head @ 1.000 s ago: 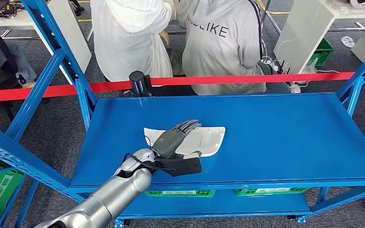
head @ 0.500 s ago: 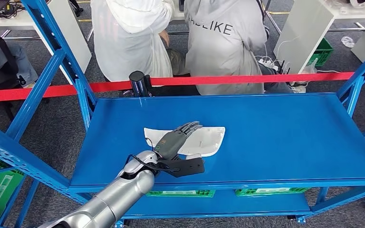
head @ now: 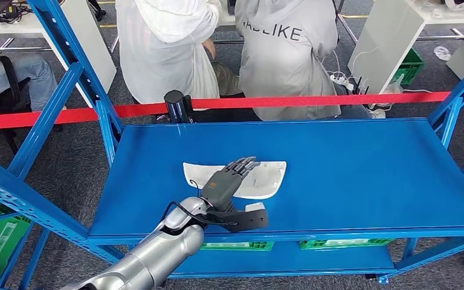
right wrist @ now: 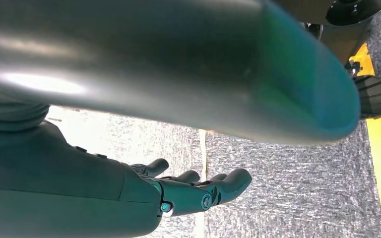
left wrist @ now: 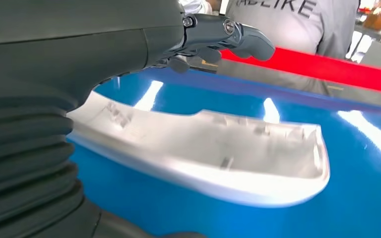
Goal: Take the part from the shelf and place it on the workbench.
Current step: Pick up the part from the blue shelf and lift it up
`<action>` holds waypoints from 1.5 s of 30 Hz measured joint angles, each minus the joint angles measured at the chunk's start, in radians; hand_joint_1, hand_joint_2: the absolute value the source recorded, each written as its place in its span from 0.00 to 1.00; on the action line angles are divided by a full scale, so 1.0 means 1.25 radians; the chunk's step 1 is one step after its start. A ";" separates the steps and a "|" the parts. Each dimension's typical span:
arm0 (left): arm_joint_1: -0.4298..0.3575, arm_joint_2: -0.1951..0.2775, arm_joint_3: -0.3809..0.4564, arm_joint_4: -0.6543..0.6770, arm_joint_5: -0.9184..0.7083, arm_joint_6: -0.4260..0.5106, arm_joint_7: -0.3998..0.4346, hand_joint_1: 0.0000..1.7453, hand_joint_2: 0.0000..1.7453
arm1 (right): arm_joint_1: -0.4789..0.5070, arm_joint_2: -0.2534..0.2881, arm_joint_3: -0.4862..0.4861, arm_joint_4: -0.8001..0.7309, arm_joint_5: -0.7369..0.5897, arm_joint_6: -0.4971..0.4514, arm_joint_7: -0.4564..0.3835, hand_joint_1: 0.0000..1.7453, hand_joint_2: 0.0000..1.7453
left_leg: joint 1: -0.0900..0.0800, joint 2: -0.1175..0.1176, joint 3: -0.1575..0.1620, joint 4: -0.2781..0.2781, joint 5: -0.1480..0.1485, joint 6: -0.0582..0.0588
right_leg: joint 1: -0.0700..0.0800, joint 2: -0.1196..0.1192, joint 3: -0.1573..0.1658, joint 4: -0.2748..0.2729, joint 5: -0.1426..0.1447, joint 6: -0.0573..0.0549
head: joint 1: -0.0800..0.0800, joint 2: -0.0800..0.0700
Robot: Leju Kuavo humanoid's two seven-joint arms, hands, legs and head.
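The left hand [head: 229, 180] reaches over the near edge of the shallow white moulded plastic part [head: 260, 180], its dark fingers [left wrist: 228, 35] stretched out flat above the part's hollow and not closed around it, so it is released and holds nothing. The part lies open side up on the blue metal shelf [head: 362, 169], directly beneath and just beyond the hand. Beyond the hand a red barrier tape [head: 314, 101] runs across the shelf's far side. The right hand [right wrist: 198, 191] hangs over grey carpet floor [right wrist: 297, 198], fingers loosely apart, empty.
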 joint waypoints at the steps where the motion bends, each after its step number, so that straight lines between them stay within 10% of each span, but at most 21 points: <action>1: 0.000 -0.003 -0.003 0.007 -0.003 0.004 0.003 0.00 1.00 | 0.000 0.000 0.000 0.000 0.000 0.000 0.002 0.00 0.00 | 0.000 0.000 0.000 0.000 0.000 0.000 | 0.000 0.000 0.000 0.000 0.000 0.000 | 0.000 0.000; 15: 0.002 -0.027 -0.031 0.076 -0.037 0.051 0.030 0.04 1.00 | 0.000 0.000 0.000 0.000 0.003 0.000 0.007 0.00 0.00 | 0.000 0.000 0.000 0.000 0.000 0.000 | 0.000 0.000 0.000 0.000 0.000 0.000 | 0.000 0.000; 19: 0.002 -0.031 -0.034 0.087 -0.037 0.059 0.031 0.98 1.00 | 0.000 0.000 0.000 0.000 0.005 0.000 0.006 0.00 0.00 | 0.000 0.000 0.000 0.000 0.000 0.000 | 0.000 0.000 0.000 0.000 0.000 0.000 | 0.000 0.000; 45: -0.012 -0.035 -0.034 0.097 -0.014 0.092 0.005 1.00 1.00 | -0.001 0.000 0.000 0.000 0.010 0.001 0.006 0.00 0.00 | 0.000 0.000 0.004 0.000 -0.001 0.002 | 0.000 0.000 0.005 0.000 -0.001 0.001 | 0.000 0.000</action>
